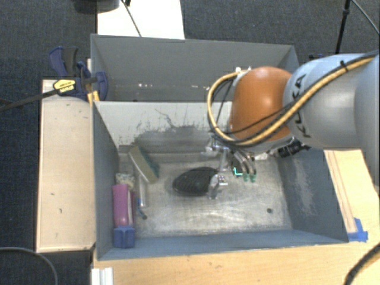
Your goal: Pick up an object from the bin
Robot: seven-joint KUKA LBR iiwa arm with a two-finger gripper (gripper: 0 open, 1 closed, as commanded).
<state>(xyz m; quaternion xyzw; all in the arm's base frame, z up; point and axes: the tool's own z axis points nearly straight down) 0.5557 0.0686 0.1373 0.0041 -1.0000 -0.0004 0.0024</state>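
My gripper (pixel 218 184) hangs below the orange wrist cover, in the middle of the bin floor. Its metal fingers stand right at the right end of a black oval brush-like thing (pixel 191 181), which lies flat on the floor. I cannot make out whether the fingers are around it or just beside it. A greenish flat block (pixel 144 164) leans against the back left of the floor, apart from the gripper.
Along the left wall lie a pink cylinder (pixel 122 205) with a blue cap (pixel 124 237) at its near end, and a thin pen-like stick (pixel 142 199) beside it. The arm and its cables cover the bin's right back part.
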